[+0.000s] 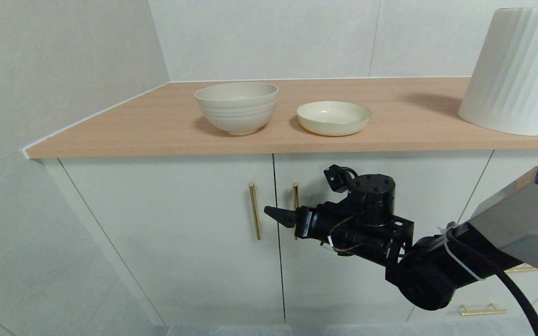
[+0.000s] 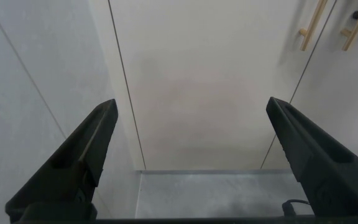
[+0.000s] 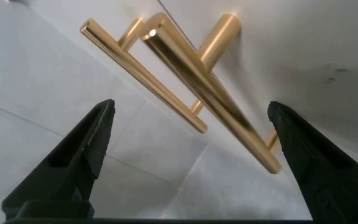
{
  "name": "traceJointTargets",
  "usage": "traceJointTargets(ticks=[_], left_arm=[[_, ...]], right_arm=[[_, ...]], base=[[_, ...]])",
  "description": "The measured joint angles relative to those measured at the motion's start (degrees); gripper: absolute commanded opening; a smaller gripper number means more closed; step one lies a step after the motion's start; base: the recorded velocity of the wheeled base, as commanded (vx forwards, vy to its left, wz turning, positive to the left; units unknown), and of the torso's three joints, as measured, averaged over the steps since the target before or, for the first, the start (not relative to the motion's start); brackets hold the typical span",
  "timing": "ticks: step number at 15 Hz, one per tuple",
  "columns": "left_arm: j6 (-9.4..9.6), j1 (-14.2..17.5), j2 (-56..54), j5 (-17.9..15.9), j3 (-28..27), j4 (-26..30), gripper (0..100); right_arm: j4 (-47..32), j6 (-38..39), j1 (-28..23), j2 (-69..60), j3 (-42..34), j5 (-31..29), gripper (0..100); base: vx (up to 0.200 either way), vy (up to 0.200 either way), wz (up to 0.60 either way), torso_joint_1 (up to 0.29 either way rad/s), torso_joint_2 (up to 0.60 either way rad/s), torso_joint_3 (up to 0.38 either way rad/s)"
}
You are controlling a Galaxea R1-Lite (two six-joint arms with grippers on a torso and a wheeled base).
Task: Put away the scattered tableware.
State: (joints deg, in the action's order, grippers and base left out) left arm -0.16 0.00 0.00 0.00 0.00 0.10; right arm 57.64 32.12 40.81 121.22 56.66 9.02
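The right gripper point(image 1: 276, 213) is held level in front of the cabinet with its jaws spread wide and nothing clamped. Its wrist view shows what the head view cannot: the nearer brass handle point(image 3: 210, 102) lies across the gap between the fingers point(image 3: 82, 158), with no contact that I can make out. The second handle point(image 3: 138, 71) runs just behind it. The left gripper point(image 2: 191, 106) is also wide open and empty, facing a plain cabinet door point(image 2: 197, 87) low down near the floor. Up above the right gripper, on the wooden countertop point(image 1: 147, 130), a ribbed bowl point(image 1: 237, 106) stands a little to the left and a shallow dish point(image 1: 333, 117) a little to the right, close together but apart. A white fluted container point(image 1: 516, 70) stands far off to the right.
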Motion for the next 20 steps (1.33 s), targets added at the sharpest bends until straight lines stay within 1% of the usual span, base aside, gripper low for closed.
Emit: traceJointTargets(ticks=[6, 9, 12, 16, 20], left_arm=[[0.0, 0.0, 0.0, 0.0, 0.0, 0.0, 100], [0.0, 0.0, 0.0, 0.0, 0.0, -0.1, 100], [0.0, 0.0, 0.0, 0.0, 0.0, 0.0, 100], [0.0, 0.0, 0.0, 0.0, 0.0, -0.1, 100], [0.0, 0.0, 0.0, 0.0, 0.0, 0.0, 100]], right_arm=[[0.0, 1.5, 1.4, -0.9, -0.9, 0.4, 100], [0.0, 1.5, 1.5, -2.8, -3.5, 4.7, 100], [-0.1, 1.5, 1.5, -5.9, -7.1, 11.1, 100], [-0.3, 1.5, 1.4, -10.1, -11.4, 18.0, 100], [-0.4, 1.4, 1.2, -13.6, -13.9, 19.7, 100]], base=[[0.0, 0.0, 0.0, 0.0, 0.0, 0.0], [0.0, 0.0, 0.0, 0.0, 0.0, 0.0], [0.0, 0.0, 0.0, 0.0, 0.0, 0.0], [0.0, 0.0, 0.0, 0.0, 0.0, 0.0], [0.0, 0.0, 0.0, 0.0, 0.0, 0.0]])
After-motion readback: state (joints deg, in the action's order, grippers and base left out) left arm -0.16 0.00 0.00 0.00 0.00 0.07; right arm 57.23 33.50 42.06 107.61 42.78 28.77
